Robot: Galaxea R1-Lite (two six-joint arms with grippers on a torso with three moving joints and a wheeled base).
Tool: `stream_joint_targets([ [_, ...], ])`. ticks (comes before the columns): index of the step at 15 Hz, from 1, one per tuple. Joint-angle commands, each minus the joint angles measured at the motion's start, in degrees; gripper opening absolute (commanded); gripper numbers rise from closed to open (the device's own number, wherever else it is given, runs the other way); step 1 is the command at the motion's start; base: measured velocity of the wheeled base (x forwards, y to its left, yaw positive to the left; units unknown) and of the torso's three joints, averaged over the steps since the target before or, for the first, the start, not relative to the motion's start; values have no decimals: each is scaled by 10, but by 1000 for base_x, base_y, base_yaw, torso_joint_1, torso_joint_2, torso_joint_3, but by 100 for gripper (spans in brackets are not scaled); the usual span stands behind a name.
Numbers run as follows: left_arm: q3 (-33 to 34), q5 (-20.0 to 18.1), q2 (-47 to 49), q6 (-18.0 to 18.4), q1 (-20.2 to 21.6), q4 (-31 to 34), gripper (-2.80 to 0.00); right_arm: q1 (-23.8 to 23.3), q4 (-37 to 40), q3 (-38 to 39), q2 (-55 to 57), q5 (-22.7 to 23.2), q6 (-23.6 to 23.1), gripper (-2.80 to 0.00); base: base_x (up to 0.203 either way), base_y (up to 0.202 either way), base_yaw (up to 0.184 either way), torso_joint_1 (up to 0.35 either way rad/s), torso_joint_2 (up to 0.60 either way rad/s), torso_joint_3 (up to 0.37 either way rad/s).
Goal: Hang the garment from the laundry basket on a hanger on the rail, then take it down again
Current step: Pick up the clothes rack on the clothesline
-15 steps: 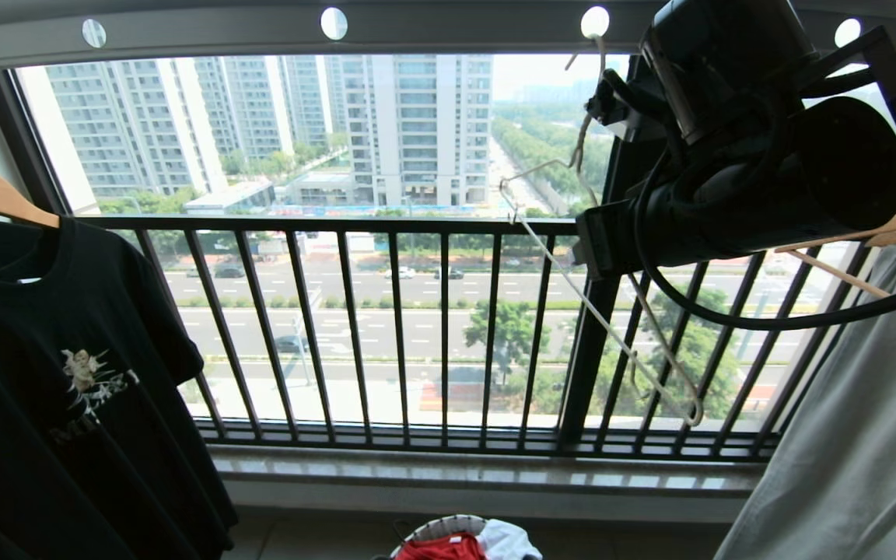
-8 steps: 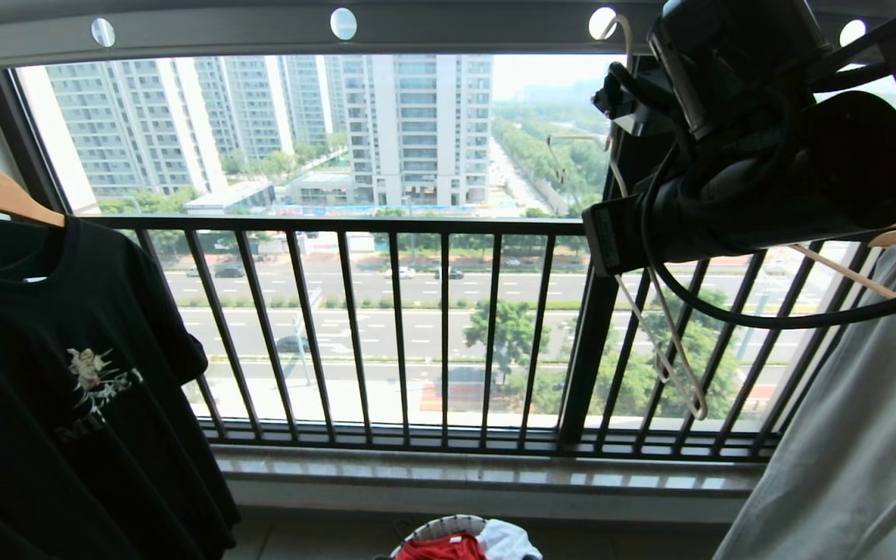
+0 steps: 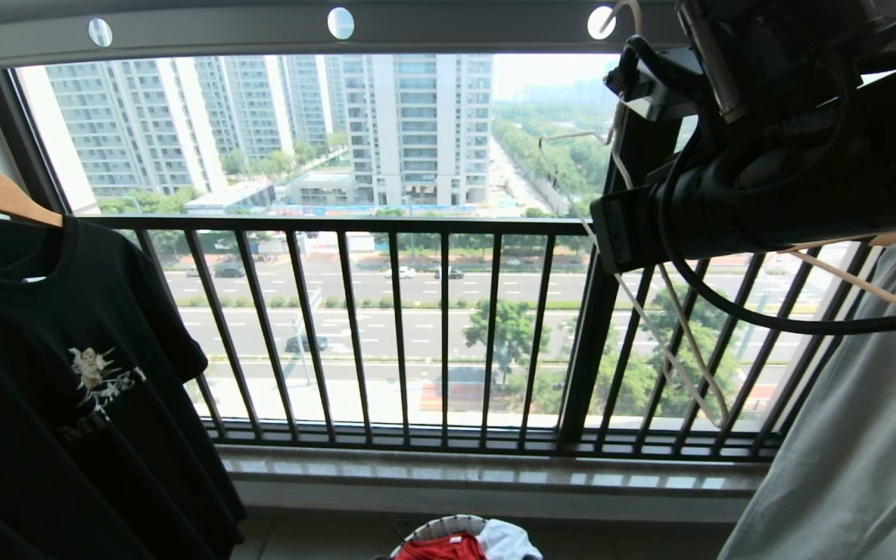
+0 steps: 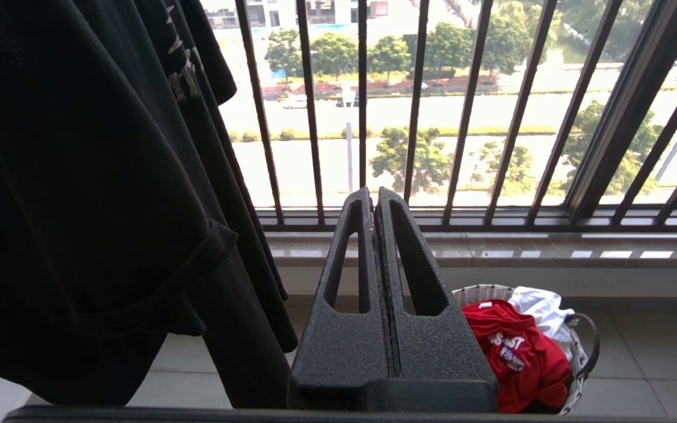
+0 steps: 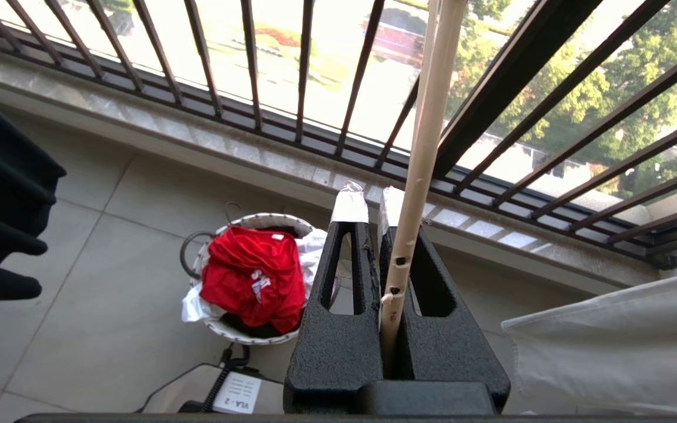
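Bottom centre: the garment [image 3: 442, 547] lies in the laundry basket [image 3: 436, 527], awaiting pickup. Upper right: the right gripper [image 5: 375, 205] is clamped on the hanger [image 3: 635, 311], beneath the rail [image 3: 456, 27], judged for dressing it. The left gripper [image 4: 374, 202] is closed, empty, parked.

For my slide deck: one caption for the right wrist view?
Right hand shut on the hanger, above the garment in the laundry basket.

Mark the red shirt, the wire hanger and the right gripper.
red shirt [image 5: 244, 276]: right wrist view, chest of the shirt, in the basket.
wire hanger [image 5: 424, 147]: right wrist view, cream wire above the fingers.
right gripper [image 5: 374, 202]: right wrist view, between its taped fingertips.
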Motion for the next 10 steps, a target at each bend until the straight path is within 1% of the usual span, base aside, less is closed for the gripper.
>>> stream_joint_targets([
  [1,0,0,0,0,0,0,-280,14,1,1,-13,-2,1,-280,0,0,0,0,0,0],
  [7,0,0,0,0,0,0,-280,45,2,2,-42,-7,1,-280,0,0,0,0,0,0],
  [9,0,0,0,0,0,0,-280,53,2,18,-72,-7,1,-280,0,0,0,0,0,0],
  [10,0,0,0,0,0,0,-280,57,2,38,-94,-7,2,-280,0,0,0,0,0,0],
])
